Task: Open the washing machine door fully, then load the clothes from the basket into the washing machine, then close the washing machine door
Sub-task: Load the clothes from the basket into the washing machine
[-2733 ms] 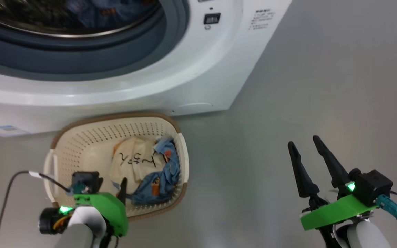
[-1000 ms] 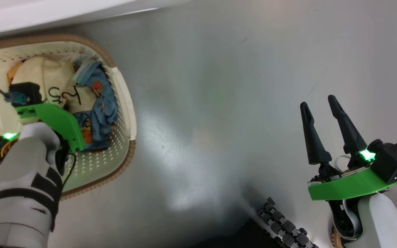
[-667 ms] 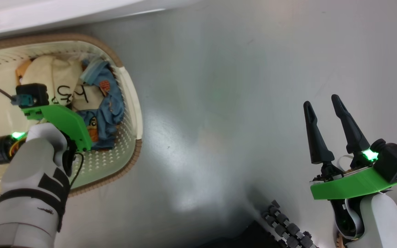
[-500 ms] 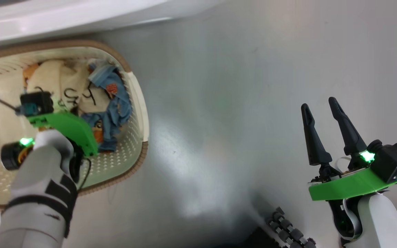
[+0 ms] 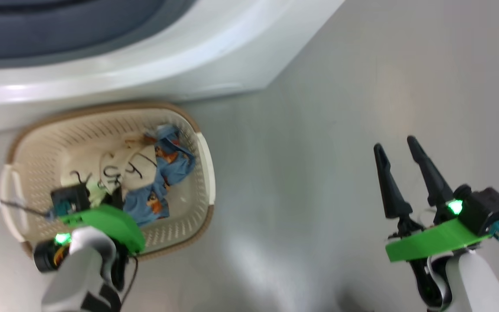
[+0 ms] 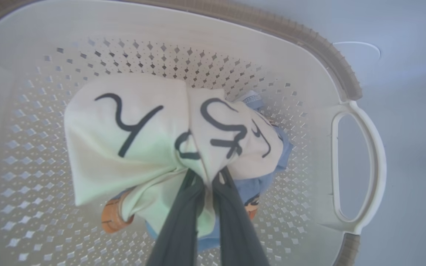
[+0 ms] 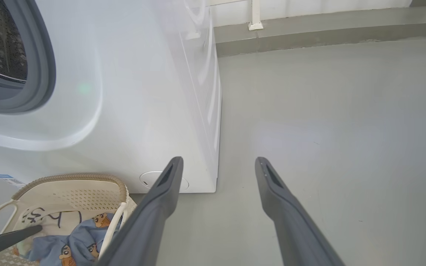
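The basket (image 6: 198, 29) is smooth cream plastic, perforated; its rim (image 6: 309, 42) has a brown woven-look texture. The clothes (image 6: 142, 122) are soft matt cloth. The washing machine (image 7: 142, 92) is glossy white, its gasket (image 7: 46, 66) matt grey rubber. My right gripper (image 7: 218, 159) has matt dark plastic fingers (image 7: 283, 207).

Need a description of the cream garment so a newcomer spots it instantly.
On the floor before the white washing machine sits a cream perforated basket. Inside it, the cream-white garment lies atop light blue cartoon-print fabric, pinched by the left gripper. Bold black scribble marks set it apart.
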Robot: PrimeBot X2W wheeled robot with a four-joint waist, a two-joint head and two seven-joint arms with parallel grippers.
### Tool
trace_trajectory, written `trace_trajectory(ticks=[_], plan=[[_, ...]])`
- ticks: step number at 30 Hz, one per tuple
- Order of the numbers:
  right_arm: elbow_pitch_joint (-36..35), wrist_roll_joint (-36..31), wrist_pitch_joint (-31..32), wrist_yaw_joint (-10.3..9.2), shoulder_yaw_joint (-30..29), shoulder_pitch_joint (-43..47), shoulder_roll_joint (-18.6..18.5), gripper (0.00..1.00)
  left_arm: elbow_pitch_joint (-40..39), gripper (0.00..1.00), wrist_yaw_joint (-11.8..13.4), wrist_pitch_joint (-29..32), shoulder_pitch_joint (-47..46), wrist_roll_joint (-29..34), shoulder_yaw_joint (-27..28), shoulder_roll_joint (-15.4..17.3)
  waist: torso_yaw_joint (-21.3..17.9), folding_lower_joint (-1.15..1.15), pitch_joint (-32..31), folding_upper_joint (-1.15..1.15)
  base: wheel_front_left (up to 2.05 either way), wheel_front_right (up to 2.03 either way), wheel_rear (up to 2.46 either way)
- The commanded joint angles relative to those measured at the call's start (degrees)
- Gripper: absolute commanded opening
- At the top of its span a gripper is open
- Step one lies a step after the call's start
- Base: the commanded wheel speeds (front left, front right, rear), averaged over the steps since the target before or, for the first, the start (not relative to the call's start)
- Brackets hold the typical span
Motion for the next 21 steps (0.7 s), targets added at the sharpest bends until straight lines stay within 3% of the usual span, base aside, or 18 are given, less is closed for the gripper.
trace_trajectory(ticks=[1,7,13,21], plan=[[-0.82,0.08,-0.27,0.09,1.24,2.83,-0.45,1.0,-1.98,0.0,0.01,-0.76,3.68,-0.04,1.42,0.88,4.13,0.01,-9.42,0.0,0.0,0.0,0.0],[0.34,0.03,-0.27,0.09,1.34,7.48,-0.22,1.0,-14.8,0.0,-0.36,-0.77,16.51,-0.65,1.93,0.65,6.87,0.01,-19.56,0.0,0.0,0.0,0.0],[0.8,-0.52,-0.27,0.09,1.22,13.42,-0.16,1.0,-31.56,0.0,2.68,-0.78,30.0,-0.7,0.95,0.62,9.88,0.01,-29.4,0.0,0.0,0.0,0.0],[0.72,-1.55,-0.27,0.09,1.51,18.84,0.0,1.0,-50.93,0.0,6.69,-0.78,44.49,4.97,2.07,0.62,11.02,0.01,-37.73,0.0,0.0,0.0,0.0]])
